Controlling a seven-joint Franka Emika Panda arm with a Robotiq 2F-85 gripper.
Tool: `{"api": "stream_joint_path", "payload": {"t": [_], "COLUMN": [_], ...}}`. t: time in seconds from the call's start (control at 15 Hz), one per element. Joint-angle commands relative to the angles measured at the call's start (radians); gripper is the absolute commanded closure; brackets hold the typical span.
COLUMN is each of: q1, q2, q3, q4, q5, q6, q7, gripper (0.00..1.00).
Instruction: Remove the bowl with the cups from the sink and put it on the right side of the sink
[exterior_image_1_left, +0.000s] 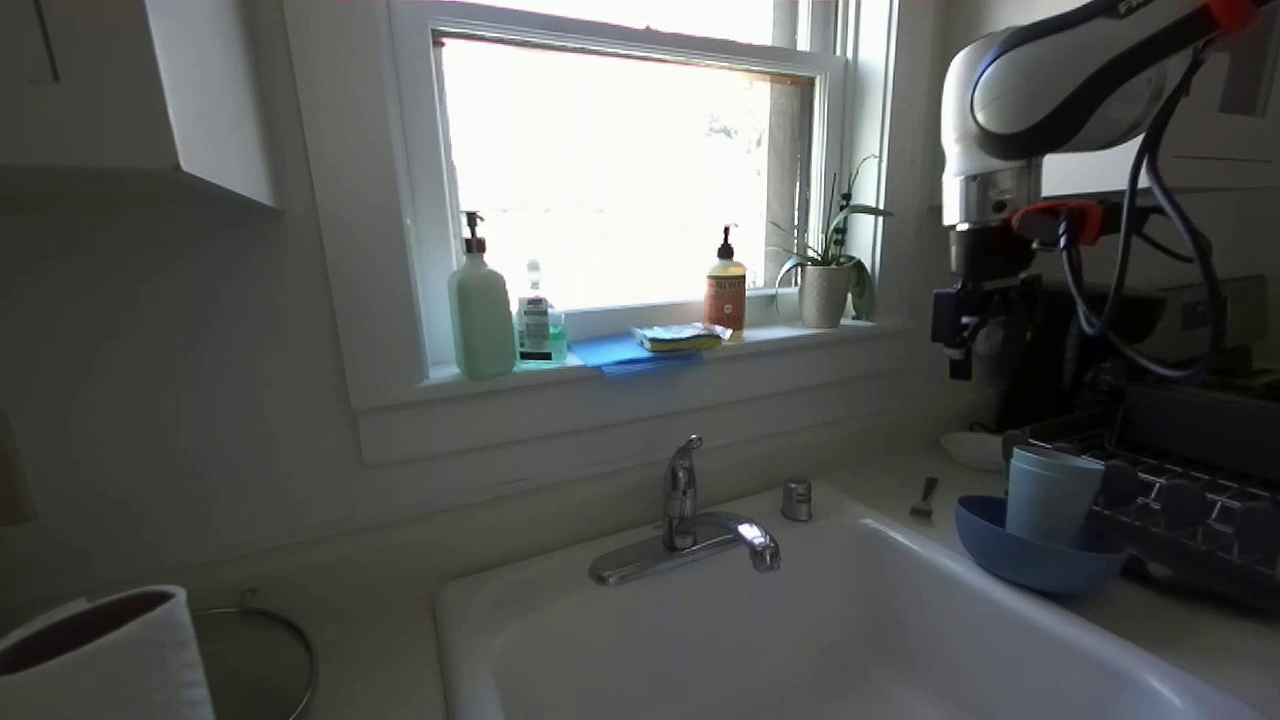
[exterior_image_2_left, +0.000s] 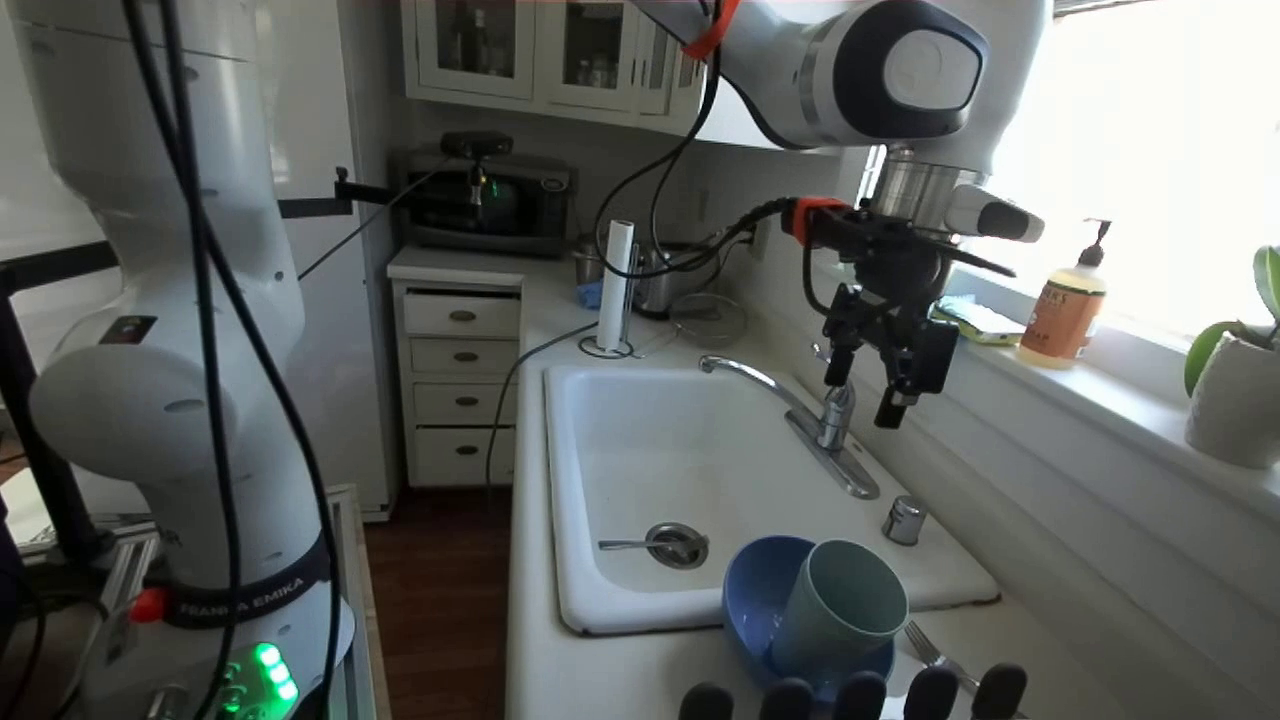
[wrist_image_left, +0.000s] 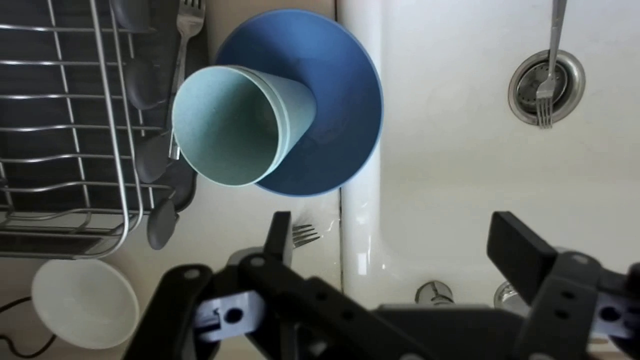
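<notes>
The blue bowl (exterior_image_1_left: 1035, 565) stands on the counter between the sink (exterior_image_1_left: 760, 640) and the dish rack. Pale blue cups (exterior_image_1_left: 1050, 495), nested together, stand tilted inside it. In an exterior view the bowl (exterior_image_2_left: 750, 590) and cups (exterior_image_2_left: 840, 610) show beside the near end of the sink (exterior_image_2_left: 640, 450). In the wrist view the bowl (wrist_image_left: 345, 125) overlaps the sink's rim, and the cups (wrist_image_left: 235, 125) lean toward the rack. My gripper (wrist_image_left: 390, 217) is open and empty, high above the counter and sink edge, apart from the bowl. It also shows in an exterior view (exterior_image_2_left: 862, 398).
The dark dish rack (wrist_image_left: 90, 125) stands close beside the bowl. A fork (wrist_image_left: 305, 235) lies on the counter, and another fork (wrist_image_left: 547, 95) lies over the drain. The chrome faucet (exterior_image_2_left: 835, 420) rises at the window side. A white bowl (wrist_image_left: 85, 305) sits behind the rack.
</notes>
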Motion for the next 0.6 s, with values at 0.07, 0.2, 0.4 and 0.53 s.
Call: {"api": "stream_joint_path", "payload": {"t": [0.07,0.2,0.4,0.53], "q1": [-0.034,-0.034,-0.046,-0.046], "q2": [-0.142,-0.096,-0.135,-0.139], "q3": [-0.025,-0.023,-0.034,-0.032], "q4": [-0.104,-0.051,-0.079,-0.085], "q5": [0.003,0.005,0.007,0.007], "q6": [0.02,-0.002,-0.001,0.0], "q7": [0.066,0.049,0.065,0.069], "gripper": [0.0,0.0,0.0,0.0]}}
